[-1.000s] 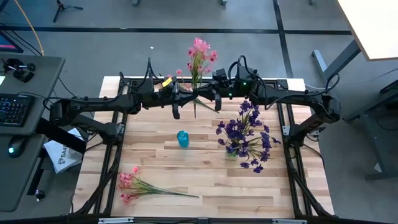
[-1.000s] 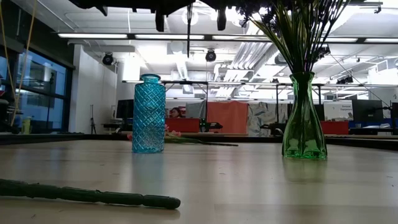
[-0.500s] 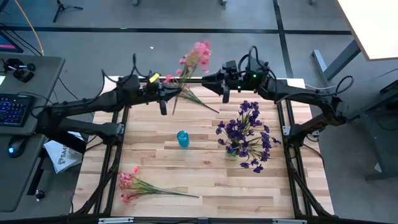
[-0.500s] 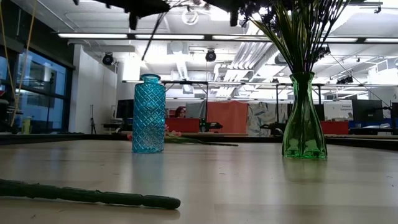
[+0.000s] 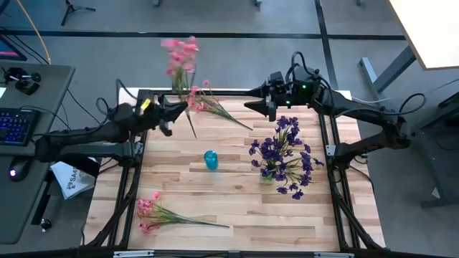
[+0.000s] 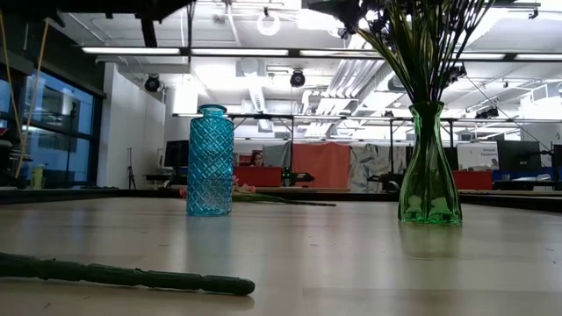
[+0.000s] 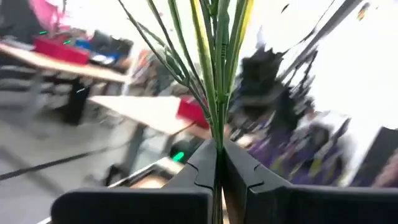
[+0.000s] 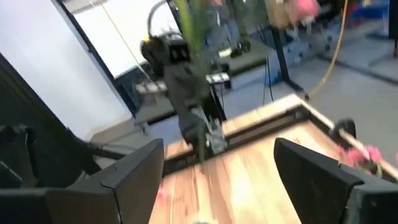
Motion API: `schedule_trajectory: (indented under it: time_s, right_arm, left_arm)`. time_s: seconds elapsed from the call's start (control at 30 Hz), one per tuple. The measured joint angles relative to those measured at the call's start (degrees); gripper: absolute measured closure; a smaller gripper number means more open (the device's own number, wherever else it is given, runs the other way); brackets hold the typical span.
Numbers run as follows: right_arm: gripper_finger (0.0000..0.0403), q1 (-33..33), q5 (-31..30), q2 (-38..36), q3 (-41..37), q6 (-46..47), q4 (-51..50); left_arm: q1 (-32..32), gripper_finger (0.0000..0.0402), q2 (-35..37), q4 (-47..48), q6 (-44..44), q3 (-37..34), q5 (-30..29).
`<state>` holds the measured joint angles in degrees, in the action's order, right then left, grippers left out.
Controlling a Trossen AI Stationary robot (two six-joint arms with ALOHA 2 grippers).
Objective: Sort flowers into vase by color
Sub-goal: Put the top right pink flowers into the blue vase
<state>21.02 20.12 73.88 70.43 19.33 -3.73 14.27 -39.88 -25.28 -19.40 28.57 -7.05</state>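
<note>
Pink sprig (image 5: 181, 61) is hanging in the left gripper (image 5: 171, 117) over the table's far-left edge, blossoms up beyond the table rim, stem (image 5: 190, 123) pointing down toward the tabletop (image 5: 237, 208). In the left wrist view the fingers (image 7: 205, 163) are pressing flat together on the green stems (image 7: 216, 74), so the claw is clamped on that sprig. Another pink sprig (image 5: 208, 106) is lying at the far edge just beside the left gripper, stem running toward the table centre. A third pink bunch (image 5: 154, 213) is lying at the near-left of the table, stem pointing right. Purple flowers (image 5: 285, 158) are standing in the green vase (image 6: 428, 167) on the right half of the table. Blue vase (image 5: 210, 160) is standing upright near the centre, nothing showing in its neck, well apart from the held sprig. Right gripper (image 5: 267, 106) is hovering at the far edge above the purple bunch; the right wrist view shows its fingers (image 8: 134, 174) spread wide with nothing between them, and the left arm (image 8: 186, 93) is facing it across the far rail. In the low view a green stem (image 6: 123, 275) is lying close to the lens, with the blue vase (image 6: 210, 160) left of the green one.
</note>
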Motion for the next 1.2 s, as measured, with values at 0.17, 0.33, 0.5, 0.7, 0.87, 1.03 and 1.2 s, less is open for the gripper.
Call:
schedule_trajectory:
  time_s: [0.17, 0.33, 0.5, 0.7, 0.87, 1.03, 1.2]
  right_arm:
    - [0.0102, 0.0, -0.4, -0.1, 0.0, 2.9, -2.7]
    - [0.0102, 0.0, -2.3, -0.1, 0.0, 2.8, -2.5]
    - [0.0102, 0.0, -5.4, -0.1, 0.0, 2.7, -2.5]
    - [0.0102, 0.0, -5.6, -0.1, 0.0, 2.7, -3.2]
    - [0.0102, 0.0, -5.6, -0.1, 0.0, 2.7, -3.9]
    - [0.0102, 0.0, -5.6, -0.1, 0.0, 3.1, -3.9]
    - [0.0102, 0.0, -5.6, -0.1, 0.0, 3.8, -3.9]
  left_arm:
    - [-8.7, 0.0401, -3.3, -3.2, 0.0, -1.1, -6.3]
    - [-15.3, 0.0401, -11.6, -11.2, 3.2, -1.2, -10.3]
    - [-16.8, 0.0401, -19.9, -18.7, 5.0, -1.2, -10.5]
    - [-16.5, 0.0401, -22.2, -19.4, 9.5, -1.2, -12.1]
    - [-16.8, 0.0401, -22.2, -18.8, 9.2, -1.2, -11.9]
    - [-18.2, 0.0401, -22.2, -13.8, 9.0, -1.2, -13.2]
    - [-18.6, 0.0401, -22.1, -14.0, 8.6, -1.6, -14.5]
